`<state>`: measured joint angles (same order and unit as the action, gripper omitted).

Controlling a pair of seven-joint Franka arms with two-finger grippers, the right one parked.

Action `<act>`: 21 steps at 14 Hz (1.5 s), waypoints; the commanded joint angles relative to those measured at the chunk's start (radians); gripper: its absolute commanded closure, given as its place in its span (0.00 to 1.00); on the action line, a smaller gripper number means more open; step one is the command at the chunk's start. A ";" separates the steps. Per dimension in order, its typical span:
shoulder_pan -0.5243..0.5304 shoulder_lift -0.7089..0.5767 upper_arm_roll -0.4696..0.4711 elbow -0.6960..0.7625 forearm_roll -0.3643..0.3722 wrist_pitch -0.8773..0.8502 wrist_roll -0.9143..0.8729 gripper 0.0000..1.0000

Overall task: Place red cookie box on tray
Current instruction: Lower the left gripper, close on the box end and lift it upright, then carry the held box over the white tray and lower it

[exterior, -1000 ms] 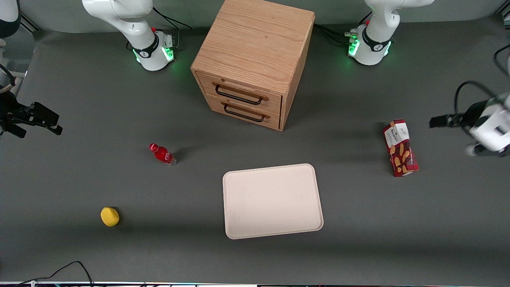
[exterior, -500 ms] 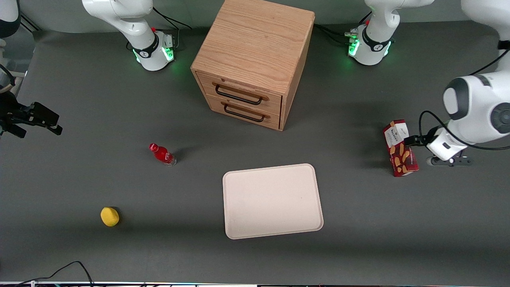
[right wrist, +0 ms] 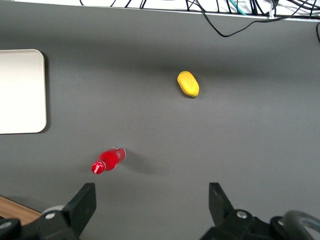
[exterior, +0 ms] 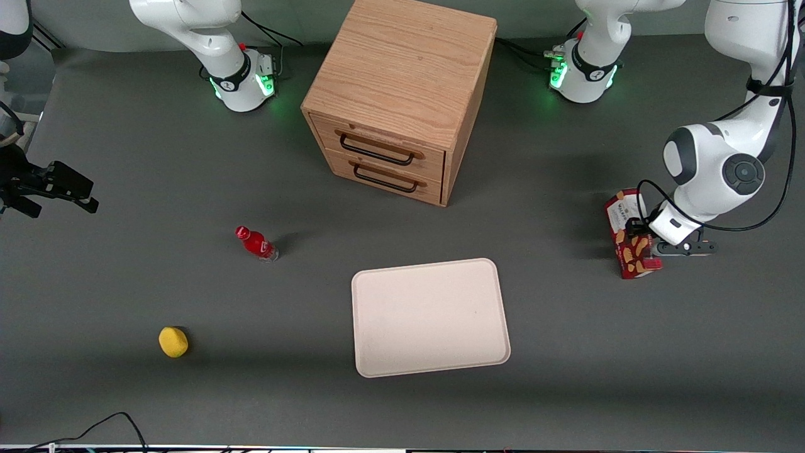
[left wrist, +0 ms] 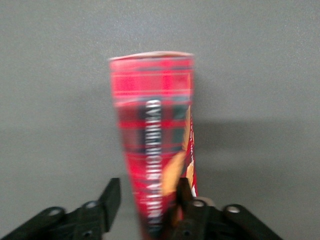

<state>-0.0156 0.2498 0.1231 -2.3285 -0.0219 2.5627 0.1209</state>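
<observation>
Tool astride the cookie box

Front view: one red cookie box (exterior: pixel 631 242), slim dark-red cardboard with tan cookie pictures and a white label end, lies on the grey desk (exterior: pixel 126 283) toward the working arm's end, well apart from the one tray (exterior: pixel 430 318), a flat cream rectangle with rounded corners and a low rim. The tool (exterior: pixel 641 231) sits at the box's middle, partly hiding it. Also on the desk: one wooden cabinet (exterior: pixel 399 94) with two drawers, one small red bottle (exterior: pixel 255 243) and one rounded yellow object (exterior: pixel 173 341).

Left wrist view: the box (left wrist: pixel 155 150) shows a red plaid side, its lettering blurred. The tool (left wrist: pixel 148 200) has its two black fingers (left wrist: pixel 111 196) apart, one on each side of the box; one is close against it, and a gap shows at the other.

Right wrist view: the tray's (right wrist: pixel 20 92) edge, cut off, the bottle (right wrist: pixel 107 160) and the yellow object (right wrist: pixel 188 83).
</observation>
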 commanded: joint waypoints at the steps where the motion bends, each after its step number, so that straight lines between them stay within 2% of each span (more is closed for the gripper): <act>1: 0.000 -0.023 0.003 -0.008 -0.019 -0.007 -0.004 1.00; 4: 0.000 -0.064 0.003 0.030 -0.026 -0.096 -0.009 1.00; 6: -0.001 -0.107 0.001 0.142 -0.027 -0.279 -0.012 1.00; 10: -0.017 -0.077 -0.010 0.635 -0.024 -0.848 -0.052 1.00; 13: -0.020 -0.038 -0.086 0.906 -0.027 -1.042 -0.114 1.00; 15: -0.020 -0.023 -0.190 0.971 -0.027 -1.065 -0.255 1.00; 18: -0.020 0.038 -0.365 0.977 -0.020 -1.017 -0.470 1.00; 20: -0.030 0.121 -0.449 0.976 -0.003 -0.864 -0.593 1.00; 21: -0.040 0.175 -0.494 0.972 0.037 -0.776 -0.650 1.00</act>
<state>-0.0477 0.3064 -0.3061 -1.4079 -0.0318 1.6789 -0.4170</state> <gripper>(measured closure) 0.925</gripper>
